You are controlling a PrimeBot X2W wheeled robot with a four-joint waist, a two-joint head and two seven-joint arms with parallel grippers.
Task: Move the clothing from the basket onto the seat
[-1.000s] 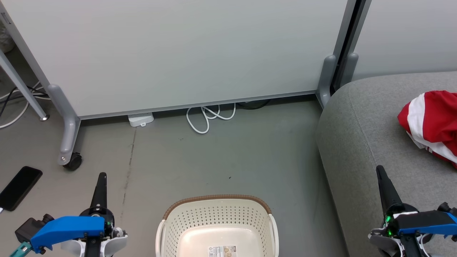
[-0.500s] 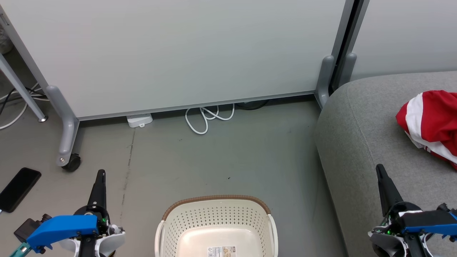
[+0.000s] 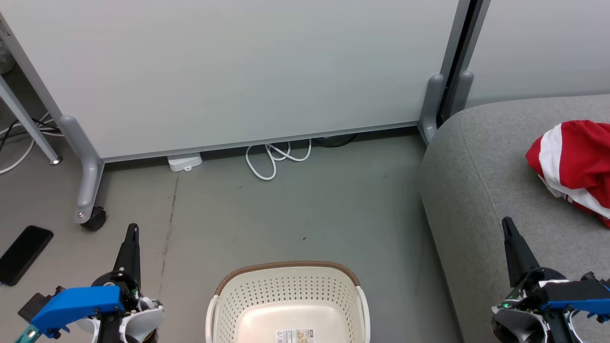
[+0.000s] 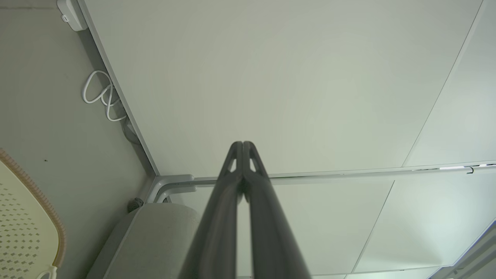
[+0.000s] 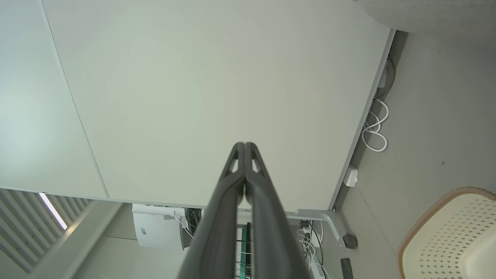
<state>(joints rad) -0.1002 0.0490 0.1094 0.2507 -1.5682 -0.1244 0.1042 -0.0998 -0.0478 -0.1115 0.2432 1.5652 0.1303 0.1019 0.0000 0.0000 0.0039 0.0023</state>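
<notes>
- Head view: clothing (image 3: pixel 576 164), red with white bands, lies bunched on the seat (image 3: pixel 476 190) at the right edge, partly cut by the frame.
- Right tool (image 3: pixel 506 222) is over the seat's front part, near the clothing but apart from it. The clothing is up and to the right of its tip. Fingers pressed together, nothing held.
- Basket (image 3: pixel 286 265) sits on the floor (image 3: pixel 295 209) at bottom centre, between the two tools. Its bare bottom with a label shows.
- Left tool (image 3: pixel 133 227) is at lower left over the floor, left of the basket and well apart from the clothing. Fingers together, nothing held.
- Phone (image 3: pixel 25 255) lies on the floor left of the left tool. White cable (image 3: pixel 276 159) is coiled under the partition (image 3: pixel 238 71).
- Left wrist view: both fingers meet at the tips, nothing between them, pointing at the partition. Basket rim at lower left, seat corner just beside the fingers' base.
- Right wrist view: fingers closed tip to tip, empty, pointing at the partition. Basket at lower right, seat edge at top right.
</notes>
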